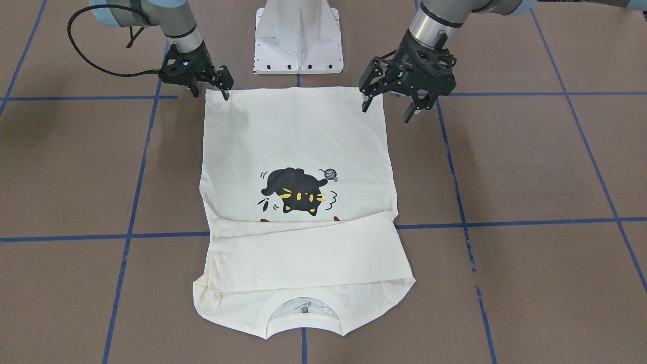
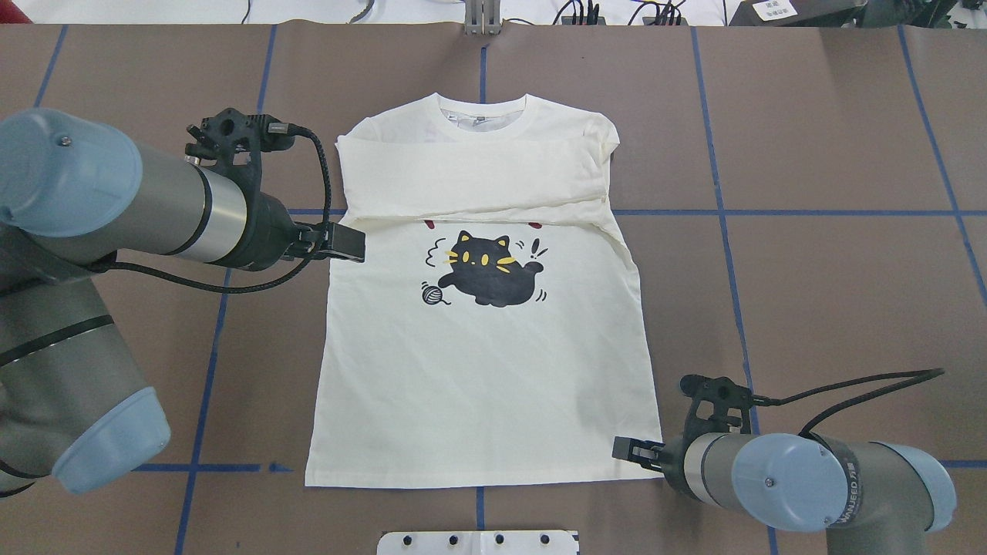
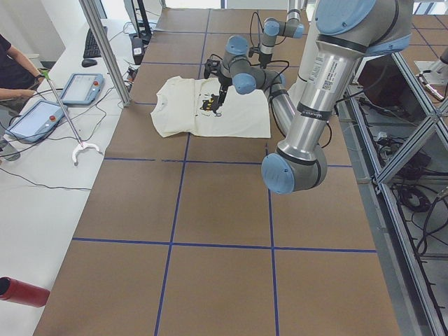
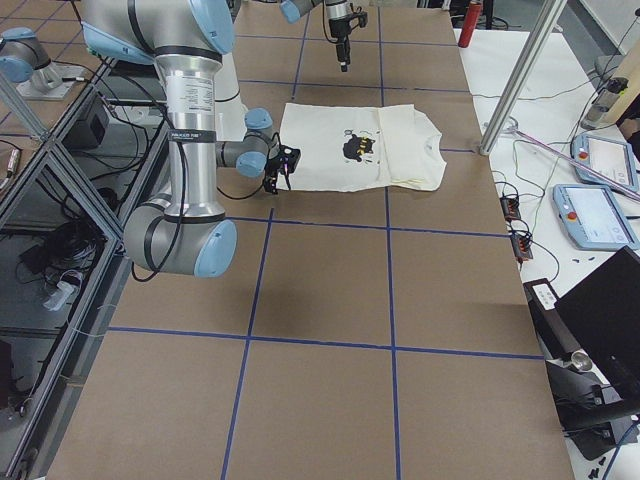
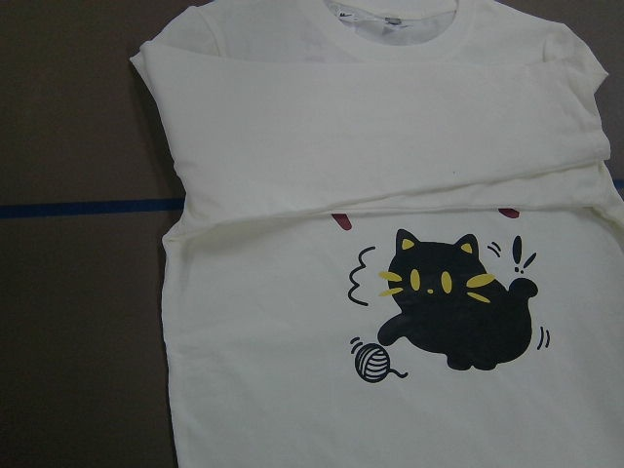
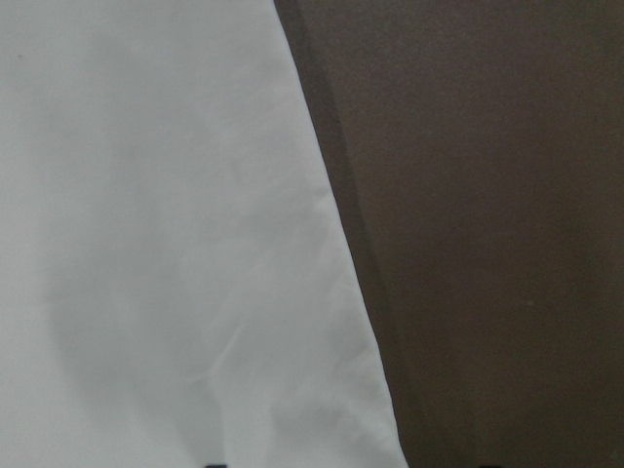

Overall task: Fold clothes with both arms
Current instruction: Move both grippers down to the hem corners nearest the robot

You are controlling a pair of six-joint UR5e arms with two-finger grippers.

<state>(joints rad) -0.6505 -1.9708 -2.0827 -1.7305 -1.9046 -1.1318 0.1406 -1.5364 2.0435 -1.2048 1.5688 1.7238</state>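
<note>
The cream T-shirt (image 2: 478, 370) is lying flat and print-up in the middle of the tabletop (image 2: 810, 293). Its hem is lying at the near end by the white pedestal base (image 1: 298, 40) and its collar (image 2: 482, 116) at the far end. Both long sleeves (image 2: 463, 181) are lying folded across the chest, just beyond the black cat print (image 2: 486, 270). The right gripper (image 1: 210, 94) is hanging low at the near right corner of the hem with its jaws standing apart. One fingertip (image 1: 225, 93) is sitting right at the cloth's corner and the other is hanging over bare tabletop beside it. Whether it is touching the cloth is not showing clearly. The right wrist view is blurred and filled by the shirt's side edge, and only two dark finger ends are peeking in, cut off at the bottom. The left gripper (image 1: 386, 111) is hovering well above the shirt's left side, jaws spread wide and carrying nothing. Its height is making it appear over different spots in the two fixed views. Its wrist camera is looking down on the collar, sleeves and cat, and is not showing its own fingers. The sleeves are covering the red lettering (image 2: 429, 224), leaving only two small red tips showing. In the side views both grippers are appearing too small to judge.
</note>
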